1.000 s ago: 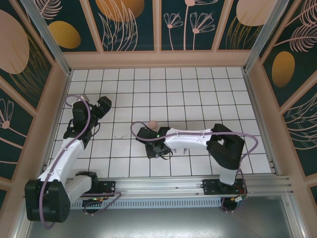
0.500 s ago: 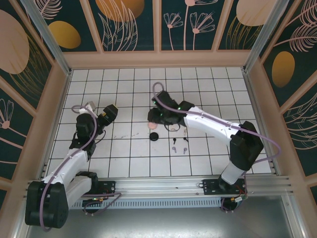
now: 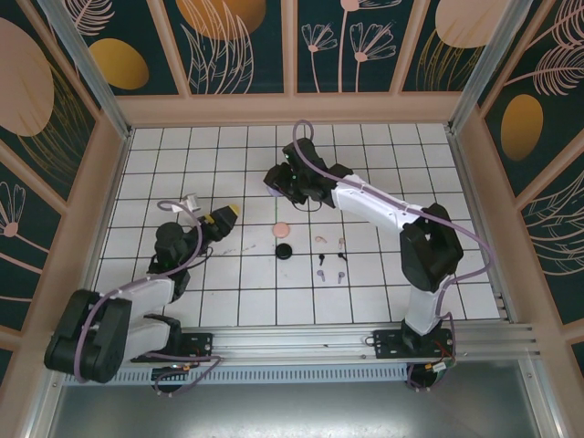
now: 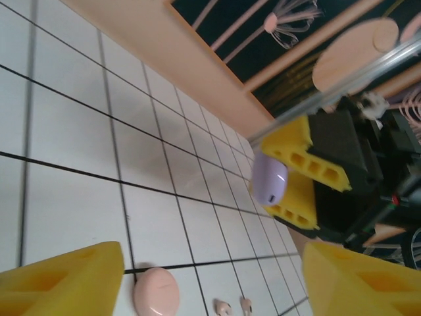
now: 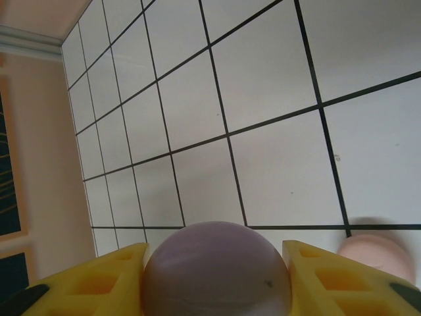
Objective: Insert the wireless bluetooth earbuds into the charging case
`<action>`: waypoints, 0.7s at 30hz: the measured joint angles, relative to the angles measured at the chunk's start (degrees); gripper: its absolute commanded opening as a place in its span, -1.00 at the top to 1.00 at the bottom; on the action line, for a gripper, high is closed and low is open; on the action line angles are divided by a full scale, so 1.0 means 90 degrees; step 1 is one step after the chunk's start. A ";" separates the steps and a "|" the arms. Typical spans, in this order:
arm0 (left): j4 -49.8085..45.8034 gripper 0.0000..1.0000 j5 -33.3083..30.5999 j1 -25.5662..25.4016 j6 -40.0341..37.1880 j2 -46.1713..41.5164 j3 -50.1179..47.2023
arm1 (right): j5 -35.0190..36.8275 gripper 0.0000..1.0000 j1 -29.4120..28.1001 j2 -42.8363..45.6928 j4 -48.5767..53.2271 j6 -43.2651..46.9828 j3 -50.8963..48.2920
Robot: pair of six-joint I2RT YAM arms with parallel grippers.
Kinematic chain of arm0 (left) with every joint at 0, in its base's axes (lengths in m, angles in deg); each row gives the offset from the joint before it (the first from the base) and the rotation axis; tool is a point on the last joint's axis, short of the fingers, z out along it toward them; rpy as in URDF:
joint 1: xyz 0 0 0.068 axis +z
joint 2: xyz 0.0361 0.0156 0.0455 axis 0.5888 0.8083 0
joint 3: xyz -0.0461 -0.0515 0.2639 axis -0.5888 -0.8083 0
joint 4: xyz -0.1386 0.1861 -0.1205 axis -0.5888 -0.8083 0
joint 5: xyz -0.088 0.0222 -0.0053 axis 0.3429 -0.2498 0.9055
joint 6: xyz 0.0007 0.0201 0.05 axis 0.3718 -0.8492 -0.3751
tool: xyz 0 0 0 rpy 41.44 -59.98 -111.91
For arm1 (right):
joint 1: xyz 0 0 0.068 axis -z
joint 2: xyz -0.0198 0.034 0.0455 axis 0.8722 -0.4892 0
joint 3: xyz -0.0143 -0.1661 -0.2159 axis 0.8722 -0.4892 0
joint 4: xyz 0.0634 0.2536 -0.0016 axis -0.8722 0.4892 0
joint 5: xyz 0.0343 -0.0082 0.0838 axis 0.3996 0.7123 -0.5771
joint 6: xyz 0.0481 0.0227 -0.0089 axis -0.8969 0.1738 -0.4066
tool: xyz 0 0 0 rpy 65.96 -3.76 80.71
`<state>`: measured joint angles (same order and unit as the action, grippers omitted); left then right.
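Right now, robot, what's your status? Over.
Left gripper open, empty. Right gripper holds lilac case, raised. Earbuds loose on table. Pink case, black case beside them.

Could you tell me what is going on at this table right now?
The right gripper is clamped on a lilac charging case, holding it up off the tiled table. The left gripper is open and empty, facing that case. A pink case and a black case lie on the table, with six earbuds loose beside them, none in a case yet.
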<state>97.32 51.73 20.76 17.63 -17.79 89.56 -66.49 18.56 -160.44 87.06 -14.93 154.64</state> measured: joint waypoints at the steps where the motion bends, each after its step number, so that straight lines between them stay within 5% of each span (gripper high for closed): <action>1: 0.0100 -0.27 0.0022 -0.0097 -0.0034 0.0160 0.0087 | -0.0005 0.28 -0.0002 -0.0019 0.0000 -0.0073 0.0019; 21: 0.1217 -0.06 -0.0333 -0.1256 -0.0651 0.2327 0.1469 | -0.0019 0.28 -0.0129 -0.0046 -0.0007 -0.0549 0.0102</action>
<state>108.27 48.74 9.46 11.77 3.14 102.79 -66.67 17.40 -160.86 87.00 -19.87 155.56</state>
